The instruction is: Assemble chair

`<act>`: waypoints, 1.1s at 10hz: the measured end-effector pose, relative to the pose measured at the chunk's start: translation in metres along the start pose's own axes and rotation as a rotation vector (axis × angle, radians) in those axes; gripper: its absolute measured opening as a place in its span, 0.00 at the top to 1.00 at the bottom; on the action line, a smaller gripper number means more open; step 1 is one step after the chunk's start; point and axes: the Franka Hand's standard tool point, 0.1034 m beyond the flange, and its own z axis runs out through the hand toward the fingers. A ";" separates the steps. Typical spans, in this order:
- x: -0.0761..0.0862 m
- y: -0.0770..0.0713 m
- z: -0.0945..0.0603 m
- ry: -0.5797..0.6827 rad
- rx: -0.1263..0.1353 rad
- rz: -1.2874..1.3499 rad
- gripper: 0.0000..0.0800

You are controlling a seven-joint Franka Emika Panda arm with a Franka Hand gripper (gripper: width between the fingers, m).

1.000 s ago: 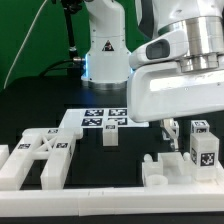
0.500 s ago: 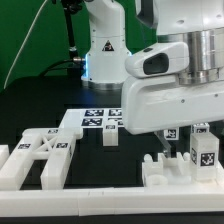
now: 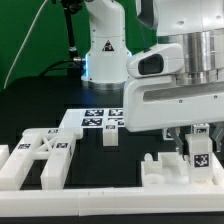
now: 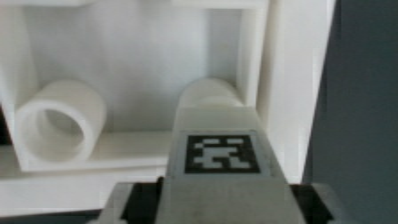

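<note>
White upright chair piece (image 3: 201,152) at the exterior view's right, bracketed by the fingers of the gripper (image 4: 221,196); clamped or just close, cannot tell. Grasp step: needs firm closure, then twist in place.

free: table (image 3: 115,167) mid | blocked: rt, chair parts (image 3: 160,173) crowd end effector (image 3: 197,141)

The white, blocky pieces lay apart. A cross-braced slab (image 3: 40,155) sat at the exterior view's left and a small tagged block (image 3: 108,138) near the middle. A pegged frame (image 3: 160,172) lay at the right, with a tagged leg (image 3: 200,152) upright just beside it, gripped between my tool's (image 4: 222,203) fingers.
</note>
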 end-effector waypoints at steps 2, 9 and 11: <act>-0.001 -0.002 0.000 -0.001 0.002 0.151 0.64; -0.002 -0.008 0.002 -0.048 0.050 1.103 0.64; -0.003 -0.010 0.002 -0.051 0.050 1.191 0.64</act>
